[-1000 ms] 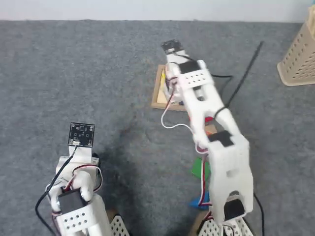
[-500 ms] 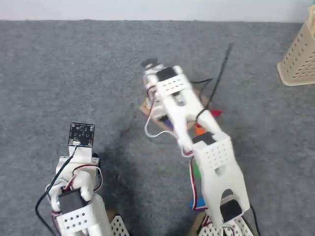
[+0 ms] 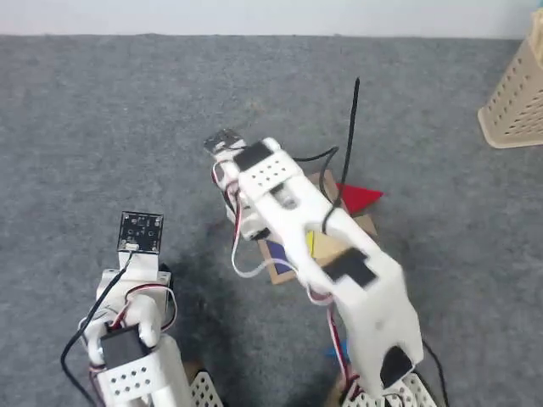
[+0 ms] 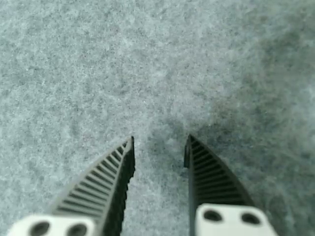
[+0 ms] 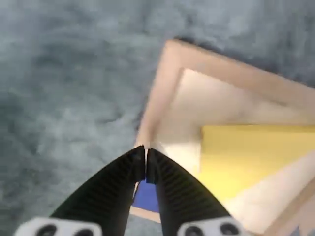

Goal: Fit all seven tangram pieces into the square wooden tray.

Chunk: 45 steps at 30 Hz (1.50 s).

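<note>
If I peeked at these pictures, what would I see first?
The big white right arm leaning across the wooden tray in the middle of the grey carpet, with a bright red triangle poking out beside it. Up close, its black fingers are shut at the tray's corner, next to a yellow piece lying inside.

robotics lab setup: grey felt tabletop, pale wall behind, beige lattice object
</note>
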Motion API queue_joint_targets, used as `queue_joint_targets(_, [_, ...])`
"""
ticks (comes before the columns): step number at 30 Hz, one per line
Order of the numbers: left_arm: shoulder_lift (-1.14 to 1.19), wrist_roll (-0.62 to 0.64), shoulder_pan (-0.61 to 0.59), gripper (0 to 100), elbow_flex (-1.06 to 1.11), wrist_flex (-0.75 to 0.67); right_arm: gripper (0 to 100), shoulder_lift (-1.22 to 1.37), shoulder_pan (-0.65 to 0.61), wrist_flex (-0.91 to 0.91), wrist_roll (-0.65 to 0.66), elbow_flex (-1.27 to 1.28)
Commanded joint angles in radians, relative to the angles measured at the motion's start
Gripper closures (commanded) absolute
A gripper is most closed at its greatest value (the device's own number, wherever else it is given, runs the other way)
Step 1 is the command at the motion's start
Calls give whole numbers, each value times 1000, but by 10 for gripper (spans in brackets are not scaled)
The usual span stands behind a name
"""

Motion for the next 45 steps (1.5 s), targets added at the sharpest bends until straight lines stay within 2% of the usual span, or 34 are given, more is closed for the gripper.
queue_joint_targets(1, [-15, 5, -3, 844, -13, 2, 988, -303, 16, -154, 18, 212])
queue_joint_targets(5, [-15, 5, -3, 844, -13, 2, 943, -456, 84, -199, 26, 377])
queue_joint_targets(9, [-15, 5, -3, 844, -13, 2, 847, -426, 96, -194, 49, 473])
queue_joint_targets(13, [-15, 5, -3, 844, -13, 2, 861, -366, 111, -216, 49, 485])
queue_joint_targets(18, [-15, 5, -3, 844, -13, 2, 864, -406, 236, -209, 28, 489])
queue_joint_targets(24, [-15, 5, -3, 844, -13, 2, 864, -529, 377, -231, -176, 589])
queue_joint_targets(28, [-15, 5, -3, 844, -13, 2, 862, -504, 395, -231, -183, 657])
queue_joint_targets(33, [-15, 5, -3, 844, -13, 2, 861, -495, 473, -252, -184, 611])
queue_joint_targets(36, [-15, 5, -3, 844, -13, 2, 861, -476, 476, -302, -155, 571])
queue_joint_targets(41, [-15, 5, -3, 844, -13, 2, 861, -363, 447, -329, 43, 516])
queue_joint_targets(45, [-15, 5, -3, 844, -13, 2, 862, -234, 430, -328, 98, 433])
